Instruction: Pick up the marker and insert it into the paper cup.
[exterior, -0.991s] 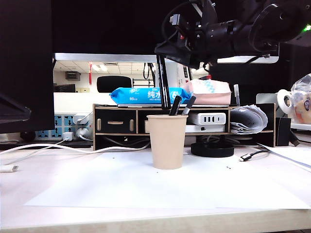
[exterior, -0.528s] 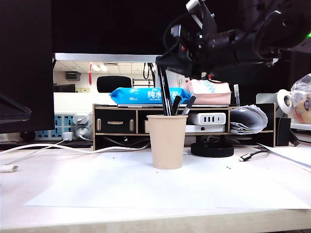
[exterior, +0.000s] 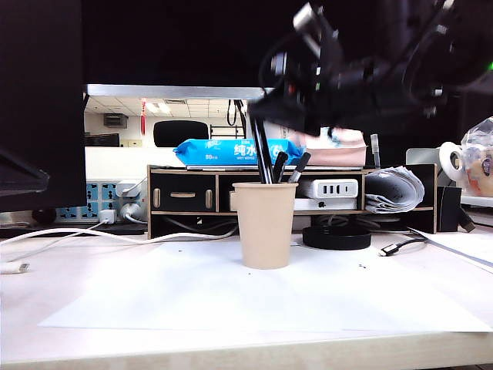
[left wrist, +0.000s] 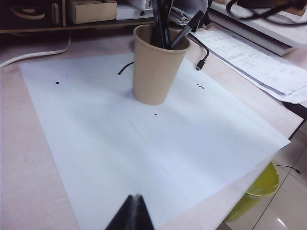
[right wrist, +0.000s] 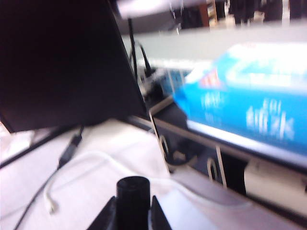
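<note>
We see the right arm reaching in from the upper right of the exterior view, its forearm roughly level and blurred, with the right tool (exterior: 266,104) held nearly level above the paper cup (exterior: 265,224). In the right wrist view the right tool (right wrist: 132,211) is pinching the round black top end of the marker (right wrist: 132,189) between its two fingers, one on each side. From outside, the marker (exterior: 261,150) hangs nearly upright, slightly tilted, and its lower end has passed below the cup's rim, inside the cup. Two other pens (exterior: 279,166) already lean in the cup, their tops sticking out to the right of the marker.

The paper cup stands upright on a white sheet of paper (exterior: 192,297) lying on the surface (exterior: 46,270).

The left tool (left wrist: 132,213) hangs well above the near edge of the sheet, apart from the paper cup (left wrist: 153,67), its fingers pressed together to a point, with nothing between them. The marker (left wrist: 158,24) shows there as a dark stick rising from the cup.
</note>
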Controlling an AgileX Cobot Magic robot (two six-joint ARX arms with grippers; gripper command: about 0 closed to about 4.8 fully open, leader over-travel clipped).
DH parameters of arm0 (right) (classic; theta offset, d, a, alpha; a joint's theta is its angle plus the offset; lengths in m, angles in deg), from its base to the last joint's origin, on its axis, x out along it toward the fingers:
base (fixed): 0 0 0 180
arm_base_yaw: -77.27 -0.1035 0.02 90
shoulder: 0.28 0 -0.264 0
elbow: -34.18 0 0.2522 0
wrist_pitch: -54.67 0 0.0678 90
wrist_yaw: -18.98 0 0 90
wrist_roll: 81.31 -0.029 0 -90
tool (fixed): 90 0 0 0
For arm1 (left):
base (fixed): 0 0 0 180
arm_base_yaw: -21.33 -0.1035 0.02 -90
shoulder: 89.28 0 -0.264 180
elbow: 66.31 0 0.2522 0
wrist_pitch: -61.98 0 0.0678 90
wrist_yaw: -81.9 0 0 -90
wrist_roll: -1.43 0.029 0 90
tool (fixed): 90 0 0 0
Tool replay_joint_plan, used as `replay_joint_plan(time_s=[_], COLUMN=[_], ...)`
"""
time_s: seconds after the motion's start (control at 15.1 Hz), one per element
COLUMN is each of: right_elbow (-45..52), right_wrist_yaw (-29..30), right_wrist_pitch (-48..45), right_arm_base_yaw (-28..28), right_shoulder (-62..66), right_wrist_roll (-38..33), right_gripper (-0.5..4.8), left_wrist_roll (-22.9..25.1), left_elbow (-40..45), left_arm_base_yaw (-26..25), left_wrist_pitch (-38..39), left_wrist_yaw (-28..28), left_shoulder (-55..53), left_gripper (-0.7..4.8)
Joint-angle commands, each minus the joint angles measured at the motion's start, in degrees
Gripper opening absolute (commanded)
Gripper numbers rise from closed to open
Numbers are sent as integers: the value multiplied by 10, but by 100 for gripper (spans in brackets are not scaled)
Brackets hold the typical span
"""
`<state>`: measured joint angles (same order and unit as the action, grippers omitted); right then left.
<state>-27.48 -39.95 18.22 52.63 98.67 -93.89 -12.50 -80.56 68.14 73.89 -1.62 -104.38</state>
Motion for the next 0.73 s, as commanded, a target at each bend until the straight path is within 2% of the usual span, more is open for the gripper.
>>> replay_joint_plan(time_s=[0.07, 0.73], right_elbow=[-1, -1], right_wrist_yaw=[6, 12], right_wrist_pitch=[-14, -19], right_arm_base_yaw=[-2, -2], right_shoulder=[6, 8], right_wrist_roll=[2, 1], right_gripper=[76, 77], left_wrist_roll=[1, 3], left_elbow=[-1, -1], left_arm_base_yaw=[-1, -1], left_wrist_pitch=[-4, -4], left_wrist_yaw=[-1, 0], left_shoulder=[0, 0], left_gripper=[-5, -5])
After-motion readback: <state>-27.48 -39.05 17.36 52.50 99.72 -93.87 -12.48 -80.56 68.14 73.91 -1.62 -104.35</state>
